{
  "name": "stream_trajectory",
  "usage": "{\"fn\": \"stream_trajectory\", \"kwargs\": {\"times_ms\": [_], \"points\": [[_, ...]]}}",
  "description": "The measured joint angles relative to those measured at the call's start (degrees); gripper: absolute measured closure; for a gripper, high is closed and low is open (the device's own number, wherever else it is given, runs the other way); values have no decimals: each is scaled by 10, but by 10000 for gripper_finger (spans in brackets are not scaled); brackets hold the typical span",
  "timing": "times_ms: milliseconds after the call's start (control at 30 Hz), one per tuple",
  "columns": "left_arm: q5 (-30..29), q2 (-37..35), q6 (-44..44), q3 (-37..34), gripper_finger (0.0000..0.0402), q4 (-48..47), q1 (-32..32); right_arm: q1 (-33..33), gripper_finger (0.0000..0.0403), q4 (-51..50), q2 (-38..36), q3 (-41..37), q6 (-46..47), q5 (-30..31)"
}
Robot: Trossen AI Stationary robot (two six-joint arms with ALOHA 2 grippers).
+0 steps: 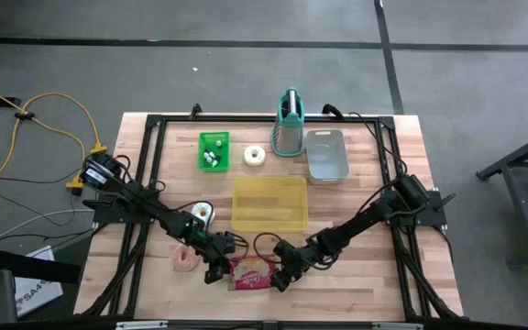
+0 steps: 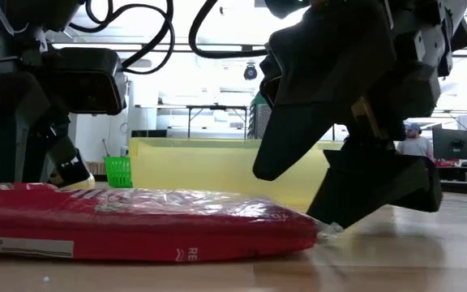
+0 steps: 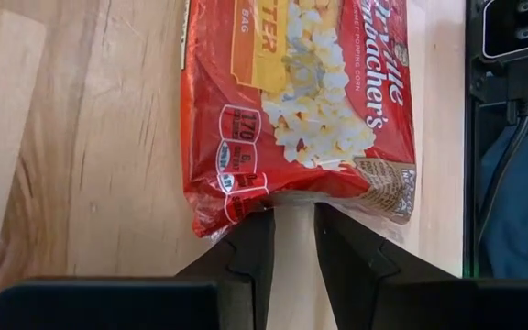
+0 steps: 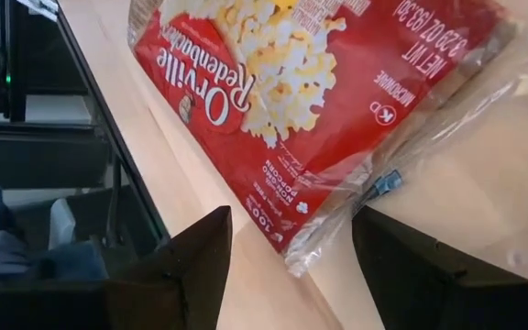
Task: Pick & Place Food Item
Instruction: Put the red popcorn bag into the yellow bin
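Wooden table, popcorn bag, yellow tray, grey bin, green basket

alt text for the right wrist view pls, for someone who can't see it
A red popcorn bag in clear wrap lies flat on the wooden table, one corner reaching between the two dark fingers of the open right gripper. Beyond the table's edge, dark frame bars and the floor show.
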Motion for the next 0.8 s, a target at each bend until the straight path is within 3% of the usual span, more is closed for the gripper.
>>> {"fn": "stream_trajectory", "kwargs": {"times_ms": [233,800], "points": [[-1,1,6,-1,321,2,0,1,188,-14,0,0,9,-12],[1,14,21,-2,321,28,7,-10,188,82,50,2,-4,-12]]}}
